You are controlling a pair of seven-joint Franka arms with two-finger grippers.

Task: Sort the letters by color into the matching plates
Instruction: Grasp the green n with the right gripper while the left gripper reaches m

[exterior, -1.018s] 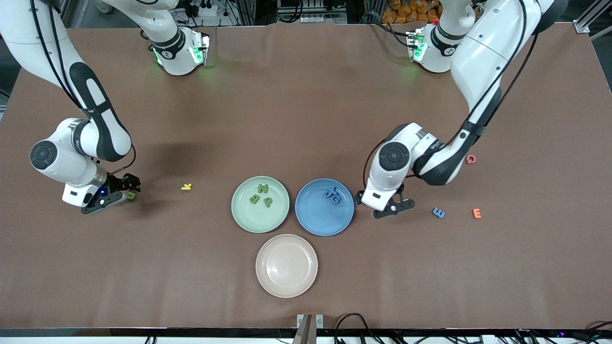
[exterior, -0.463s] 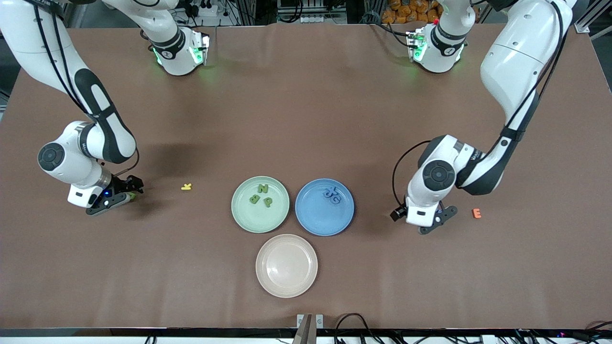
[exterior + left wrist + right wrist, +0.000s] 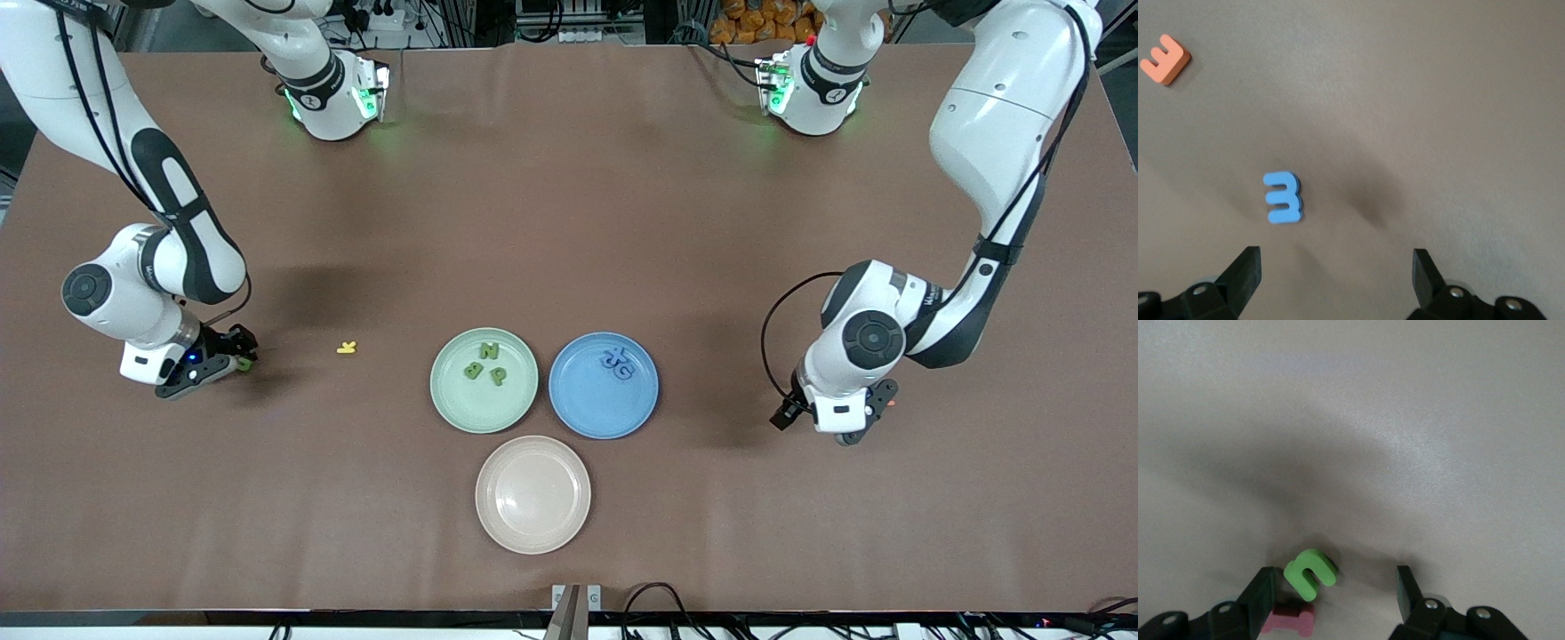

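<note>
A bright green letter (image 3: 1309,572) lies on the table toward the right arm's end, also seen from the front as the green letter (image 3: 243,363). My right gripper (image 3: 1335,597) is low around it, open, with the letter close to one finger. A blue letter (image 3: 1283,197) lies on the table just ahead of my left gripper (image 3: 1336,280), which hangs open with nothing between its fingers. In the front view the left wrist (image 3: 845,413) hides that letter. The mint green plate (image 3: 444,400) holds three green letters (image 3: 488,350). The blue plate (image 3: 587,420) holds blue letters (image 3: 618,360).
A pink letter (image 3: 1290,619) lies against the green one at the right gripper's finger. An orange letter (image 3: 1166,59) lies near the blue one. A yellow letter (image 3: 347,348) sits between the right gripper and the green plate. A beige-pink plate (image 3: 498,533) lies nearer the front camera.
The left arm has swung from beside the blue plate toward its own end of the table, over the blue letter. The right gripper stayed at the green letter, its fingers a little narrower.
</note>
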